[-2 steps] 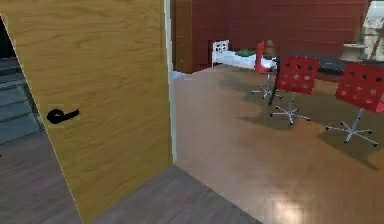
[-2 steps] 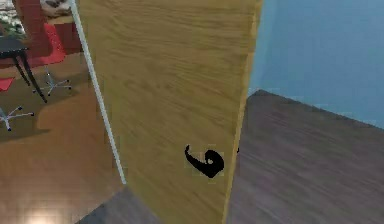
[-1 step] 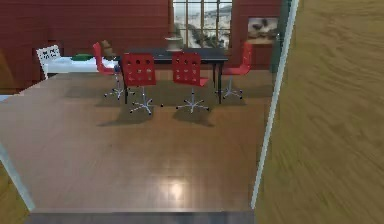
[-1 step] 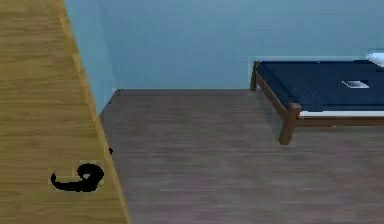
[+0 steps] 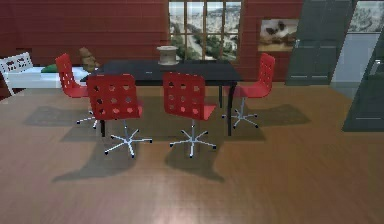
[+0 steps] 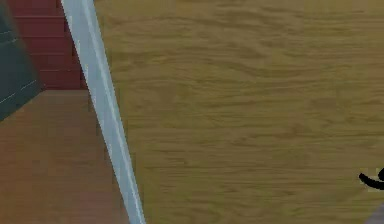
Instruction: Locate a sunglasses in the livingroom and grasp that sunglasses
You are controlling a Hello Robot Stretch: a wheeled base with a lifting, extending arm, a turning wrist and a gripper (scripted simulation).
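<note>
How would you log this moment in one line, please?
stage: locating | ahead: black rectangular table, pale round pot on it, four red perforated swivel chairs around it | back wall: window, framed picture

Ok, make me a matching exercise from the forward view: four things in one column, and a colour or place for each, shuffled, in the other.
Things:
1 chairs
2 table
3 pot
4 picture

Matches:
A hangs on the wall
B red
C stands on the table
D black

Pairs: 1-B; 2-D; 3-C; 4-A
</note>
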